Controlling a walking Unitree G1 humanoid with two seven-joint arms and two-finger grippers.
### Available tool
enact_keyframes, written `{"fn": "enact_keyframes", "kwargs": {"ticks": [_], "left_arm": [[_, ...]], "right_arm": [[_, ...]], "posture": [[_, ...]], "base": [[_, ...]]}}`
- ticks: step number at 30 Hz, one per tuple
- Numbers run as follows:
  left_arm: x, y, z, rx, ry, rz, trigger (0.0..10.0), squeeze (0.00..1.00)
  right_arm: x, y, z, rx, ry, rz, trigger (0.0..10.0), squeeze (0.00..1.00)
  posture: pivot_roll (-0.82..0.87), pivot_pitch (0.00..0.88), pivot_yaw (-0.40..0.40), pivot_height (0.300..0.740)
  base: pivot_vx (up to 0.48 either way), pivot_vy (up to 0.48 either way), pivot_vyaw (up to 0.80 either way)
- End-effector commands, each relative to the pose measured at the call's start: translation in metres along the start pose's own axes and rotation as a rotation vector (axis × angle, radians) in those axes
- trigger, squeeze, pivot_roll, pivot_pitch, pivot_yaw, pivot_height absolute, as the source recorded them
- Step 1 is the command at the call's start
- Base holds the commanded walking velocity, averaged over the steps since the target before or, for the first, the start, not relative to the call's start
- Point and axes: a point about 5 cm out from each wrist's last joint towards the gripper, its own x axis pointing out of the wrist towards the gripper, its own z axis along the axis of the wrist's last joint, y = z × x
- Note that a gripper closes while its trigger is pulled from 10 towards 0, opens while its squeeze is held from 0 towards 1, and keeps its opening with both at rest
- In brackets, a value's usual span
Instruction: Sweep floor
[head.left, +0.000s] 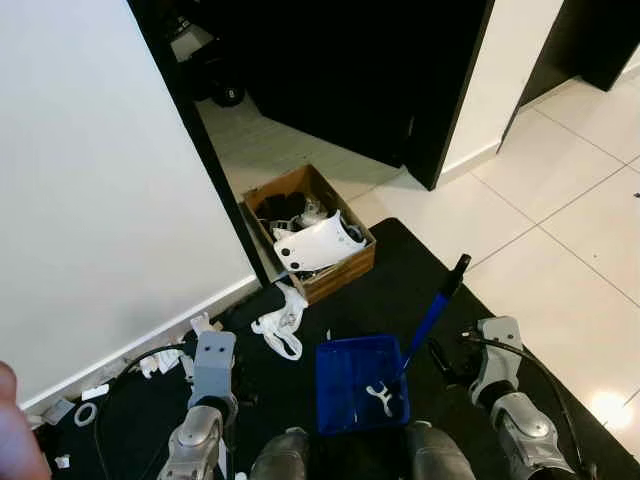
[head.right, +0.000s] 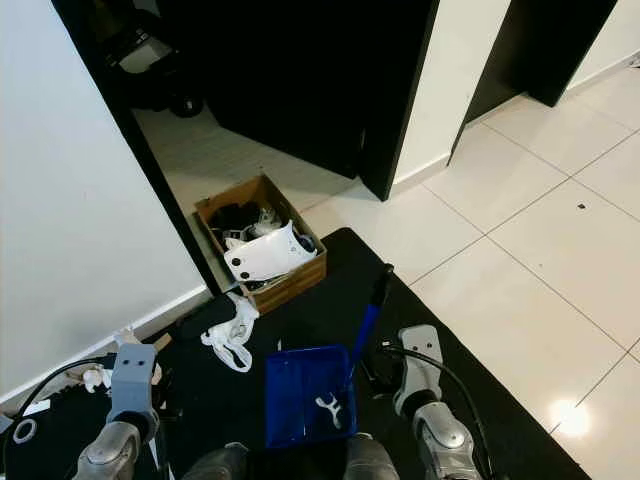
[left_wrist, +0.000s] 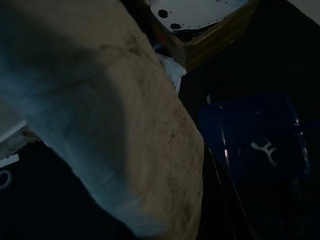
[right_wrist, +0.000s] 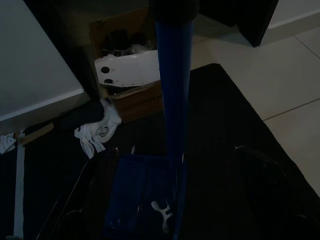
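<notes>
A blue dustpan (head.left: 352, 385) lies on the black mat (head.left: 400, 270) just ahead of me, with a small white Y-shaped piece (head.left: 383, 397) inside it. Its long blue handle (head.left: 430, 318) rises up and to the right, ending in a black grip. My right gripper (head.left: 436, 360) is right beside the lower handle. In the right wrist view the handle (right_wrist: 172, 100) runs down between the dark, spread fingers. My left gripper (head.left: 214, 352) hovers low over the mat's left part. A blurred tan shape (left_wrist: 125, 130) close to the lens covers much of the left wrist view.
An open cardboard box (head.left: 345, 270) holding a white panel and dark items stands by the dark door frame. A crumpled white bag (head.left: 282, 325), paper scraps and a tape roll (head.left: 85, 412) lie along the white wall. Pale tiles (head.left: 560, 230) spread to the right. A fingertip (head.left: 12, 430) shows at the lower left.
</notes>
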Motion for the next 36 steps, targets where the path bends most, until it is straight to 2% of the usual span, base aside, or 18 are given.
{"fn": "enact_keyframes", "kwargs": {"ticks": [1,36], "left_arm": [[-0.0029,0.0005,-0.0052,-0.026,0.01,0.002,10.0,0.0],[-0.0022,-0.0032,-0.0061,-0.036,0.014,-0.005,10.0,0.0]], "right_arm": [[-0.0031,0.0008,-0.0043,0.016,0.006,-0.007,10.0,0.0],[-0.004,-0.0026,-0.0056,0.012,0.021,-0.01,10.0,0.0]], "posture": [[-0.02,0.129,0.035,0.74],[-0.02,0.121,0.027,0.74]], "base": [[0.0,0.0,0.0],[0.0,0.0,0.0]]}}
